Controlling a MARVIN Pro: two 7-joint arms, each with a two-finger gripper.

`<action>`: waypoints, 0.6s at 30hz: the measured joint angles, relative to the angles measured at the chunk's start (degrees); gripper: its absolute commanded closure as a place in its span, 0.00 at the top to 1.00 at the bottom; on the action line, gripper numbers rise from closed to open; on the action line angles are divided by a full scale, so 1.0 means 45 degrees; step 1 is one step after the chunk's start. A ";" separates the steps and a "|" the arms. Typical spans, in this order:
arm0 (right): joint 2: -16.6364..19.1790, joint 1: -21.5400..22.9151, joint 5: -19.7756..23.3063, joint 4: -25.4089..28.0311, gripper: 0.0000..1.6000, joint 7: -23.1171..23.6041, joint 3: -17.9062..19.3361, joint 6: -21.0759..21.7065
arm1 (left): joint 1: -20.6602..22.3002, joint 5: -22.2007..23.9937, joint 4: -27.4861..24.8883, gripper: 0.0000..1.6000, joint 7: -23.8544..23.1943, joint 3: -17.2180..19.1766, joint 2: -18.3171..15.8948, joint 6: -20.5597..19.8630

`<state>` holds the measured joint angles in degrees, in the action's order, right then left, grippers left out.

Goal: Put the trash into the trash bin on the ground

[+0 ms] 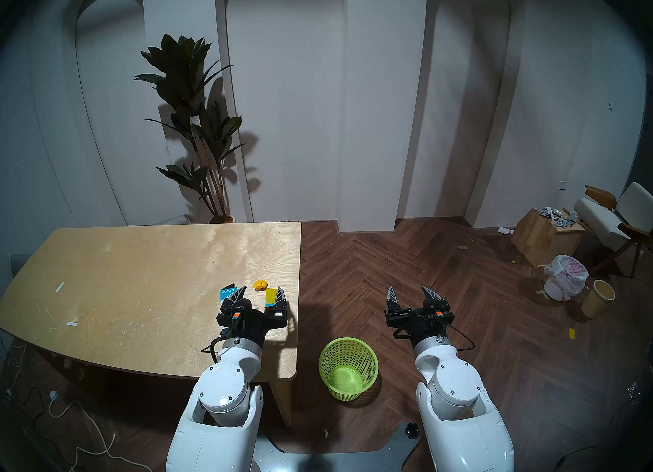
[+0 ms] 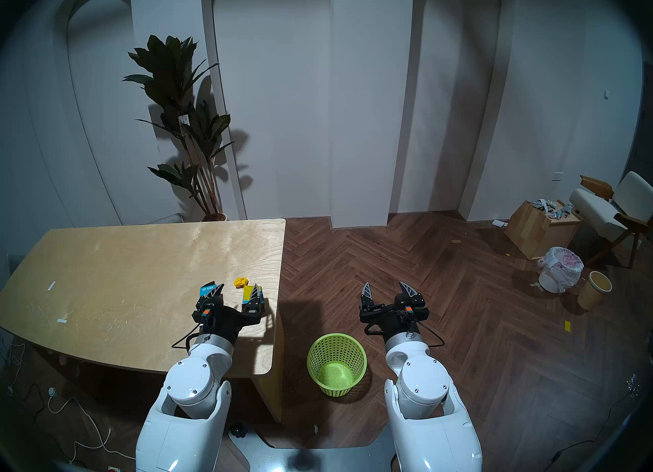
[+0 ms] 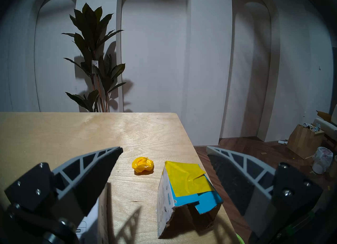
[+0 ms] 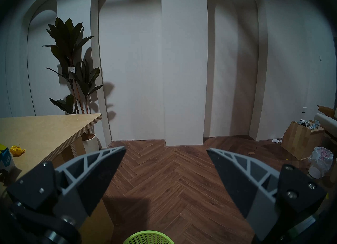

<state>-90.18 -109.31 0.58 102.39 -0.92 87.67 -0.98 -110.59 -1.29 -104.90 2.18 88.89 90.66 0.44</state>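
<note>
Three pieces of trash lie near the right edge of the wooden table (image 1: pixel 141 266). They are a blue-and-white carton (image 1: pixel 226 293), a crumpled yellow paper ball (image 1: pixel 260 284) and a crushed yellow-and-blue box (image 1: pixel 271 297). My left gripper (image 1: pixel 262 289) is open and empty just above them. In the left wrist view the ball (image 3: pixel 143 165) lies ahead between the fingers, the box (image 3: pixel 186 183) is near the right finger, and the carton (image 3: pixel 91 218) is under the left finger. My right gripper (image 1: pixel 407 289) is open and empty over the floor. The lime-green mesh bin (image 1: pixel 367 365) stands on the floor between my arms.
A white bin lined with a plastic bag (image 1: pixel 565 282), a beige bin (image 1: pixel 599 298), a wooden box (image 1: pixel 544 238) and a chair (image 1: pixel 615 213) stand at the far right. A potted plant (image 1: pixel 201 125) stands behind the table. White tape strips (image 1: pixel 60 287) lie on the table's left. Cables lie on the floor at left.
</note>
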 measured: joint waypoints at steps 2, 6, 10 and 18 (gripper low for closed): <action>0.0000 0.0000 0.0001 -0.0005 1.00 0.0000 0.0000 0.0000 | -0.0091 -0.0108 -0.0263 1.00 0.0171 0.0131 -0.0019 -0.0119; 0.0000 0.0000 0.0003 -0.0014 1.00 0.0000 -0.0001 0.0000 | -0.0347 -0.0279 -0.0950 1.00 0.0457 0.0452 -0.0095 -0.0514; 0.0000 0.0000 0.0005 -0.0017 1.00 -0.0001 -0.0001 0.0000 | -0.0658 -0.0396 -0.1640 1.00 0.0626 0.0621 -0.0140 -0.1179; 0.0001 0.0000 0.0007 -0.0018 1.00 -0.0003 -0.0003 0.0000 | -0.1190 -0.0407 -0.2377 1.00 0.0629 0.0611 -0.0083 -0.3344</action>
<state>-90.18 -109.31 0.61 102.31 -0.93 87.66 -0.98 -115.94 -3.13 -115.59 5.01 91.64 90.29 -14.61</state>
